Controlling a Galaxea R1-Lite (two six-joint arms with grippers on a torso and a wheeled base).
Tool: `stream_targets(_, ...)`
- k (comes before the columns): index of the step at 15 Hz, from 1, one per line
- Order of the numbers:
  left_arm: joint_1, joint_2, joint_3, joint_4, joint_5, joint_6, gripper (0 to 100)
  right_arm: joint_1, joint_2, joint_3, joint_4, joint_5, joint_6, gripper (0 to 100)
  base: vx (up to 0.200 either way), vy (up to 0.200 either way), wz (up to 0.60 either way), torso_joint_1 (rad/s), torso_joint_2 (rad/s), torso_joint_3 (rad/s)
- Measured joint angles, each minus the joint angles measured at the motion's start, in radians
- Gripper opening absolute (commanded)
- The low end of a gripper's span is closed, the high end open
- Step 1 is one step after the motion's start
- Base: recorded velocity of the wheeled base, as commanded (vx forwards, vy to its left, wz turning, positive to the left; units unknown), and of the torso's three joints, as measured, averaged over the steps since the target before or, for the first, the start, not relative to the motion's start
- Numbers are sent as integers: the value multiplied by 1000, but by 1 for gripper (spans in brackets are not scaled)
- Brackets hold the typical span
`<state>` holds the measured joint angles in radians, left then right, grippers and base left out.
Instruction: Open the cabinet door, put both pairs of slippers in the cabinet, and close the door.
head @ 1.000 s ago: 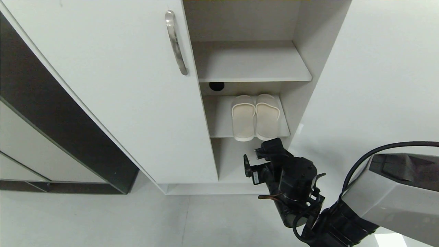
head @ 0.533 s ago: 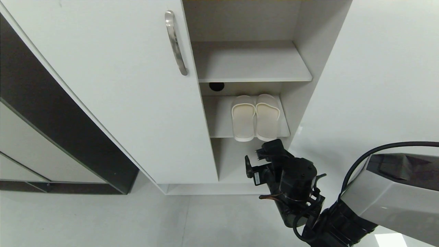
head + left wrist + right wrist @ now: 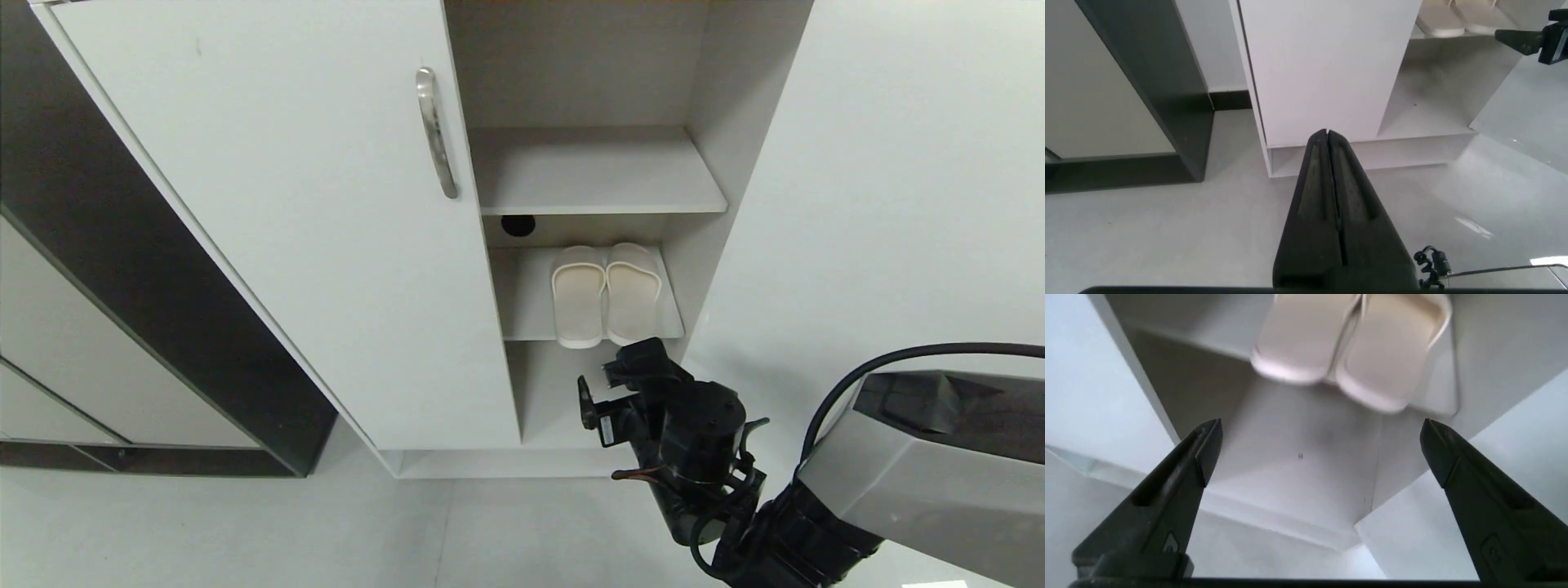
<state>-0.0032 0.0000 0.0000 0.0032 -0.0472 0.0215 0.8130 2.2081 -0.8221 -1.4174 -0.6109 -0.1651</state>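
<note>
At centre frame, one pair of slippers (image 3: 606, 294) is sitting on the middle shelf (image 3: 522, 304) of the cabinet (image 3: 704, 98), above pale floor (image 3: 245, 531). The handled door (image 3: 286, 212) is covering its left side. The right claw (image 3: 1321, 433) is gaping below the slippers; the left claw (image 3: 1327, 145) is pinching shut, empty.

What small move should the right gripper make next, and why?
Probably draw the right gripper back from the cabinet: its jaws stand open and empty, and one pair of slippers already lies on the middle shelf.
</note>
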Motion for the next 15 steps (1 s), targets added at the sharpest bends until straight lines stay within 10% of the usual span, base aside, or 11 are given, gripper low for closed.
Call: stream_targets(15,0,0,0,0,-1,3,0,28,-108,113,57,121,15,100,0,0,0,3,2,145)
